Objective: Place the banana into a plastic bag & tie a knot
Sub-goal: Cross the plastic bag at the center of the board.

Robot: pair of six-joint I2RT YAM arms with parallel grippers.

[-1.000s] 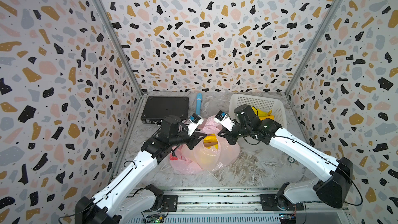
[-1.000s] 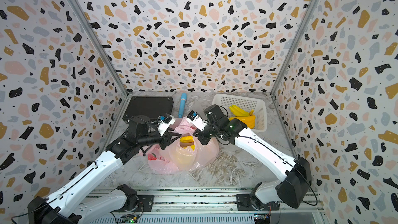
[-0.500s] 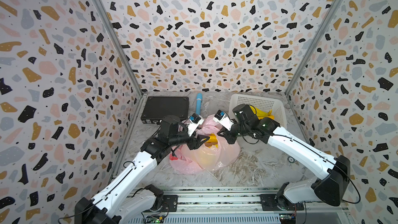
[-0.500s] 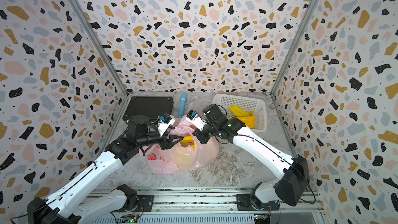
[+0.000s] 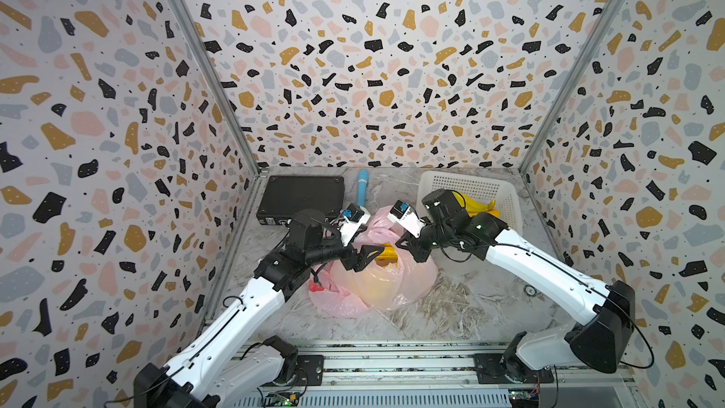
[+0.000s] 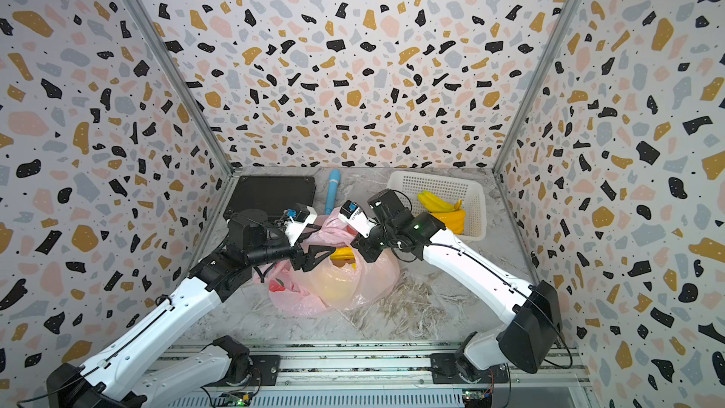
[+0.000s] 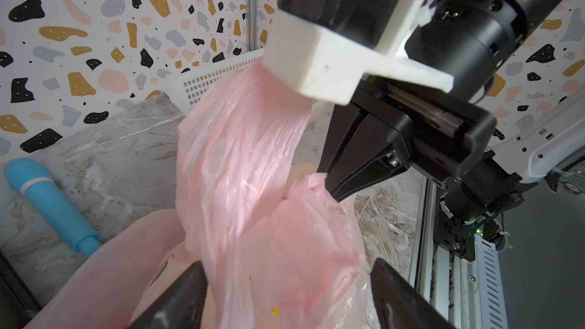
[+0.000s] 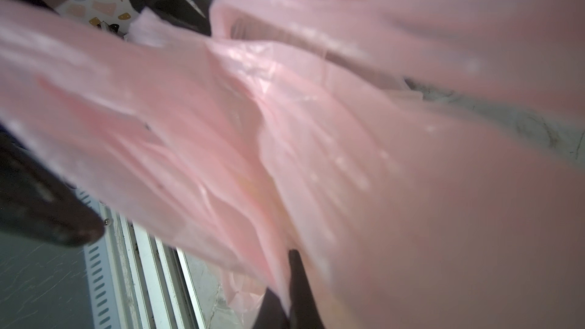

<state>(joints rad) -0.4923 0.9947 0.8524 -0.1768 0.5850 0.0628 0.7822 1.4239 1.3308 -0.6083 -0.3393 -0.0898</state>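
Left jaws apart, right jaws pinching bag (image 5: 376, 284), basket (image 5: 467, 184) behind

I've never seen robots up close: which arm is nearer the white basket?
Right. The right arm overlaps the near corner of the white basket in a top view; the left arm is across the pink bag from it.

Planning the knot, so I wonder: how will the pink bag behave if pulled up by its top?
Likely floppy: the pink bag is thin, creased film sagging into folds. Probably bottom-heavy, since the banana sits inside. It may slip: the right pincer pinches only a small gathered edge.
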